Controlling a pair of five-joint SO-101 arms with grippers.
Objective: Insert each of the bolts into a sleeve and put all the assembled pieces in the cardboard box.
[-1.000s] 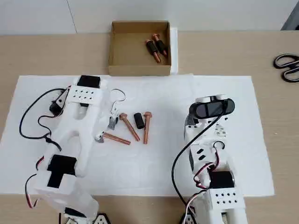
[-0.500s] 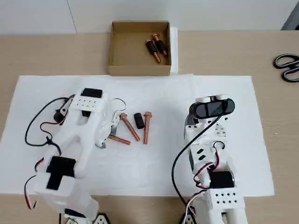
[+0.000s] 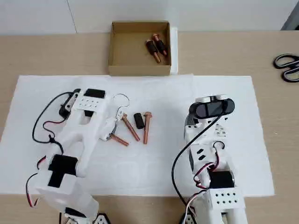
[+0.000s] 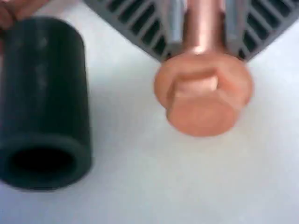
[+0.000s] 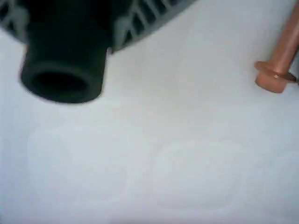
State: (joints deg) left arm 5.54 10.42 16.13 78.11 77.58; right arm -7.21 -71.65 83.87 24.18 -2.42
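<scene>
Each pincer grips one part.
Left pincer (image 4: pixel 203 21) clamps a smooth copper hex-headed bolt (image 4: pixel 203 93); right pincer (image 5: pixel 70 23) holds a matte black tubular sleeve (image 5: pixel 65 65). The square cardboard box (image 3: pixel 114 46) sits at twelve o'clock on the desk (image 3: pixel 46 51), two assembled pieces (image 3: pixel 156 46) inside.

The copper-coloured hex-head metal bolt (image 4: pixel 201 93) has a smooth satin finish. The black cylindrical sleeve (image 5: pixel 63 60) is matt and rubber-like. The brown cardboard box (image 3: pixel 140 71) is matt; the white sheet (image 3: pixel 154 163) is smooth; the wood-grain counter (image 3: pixel 261 51) is matt.
</scene>
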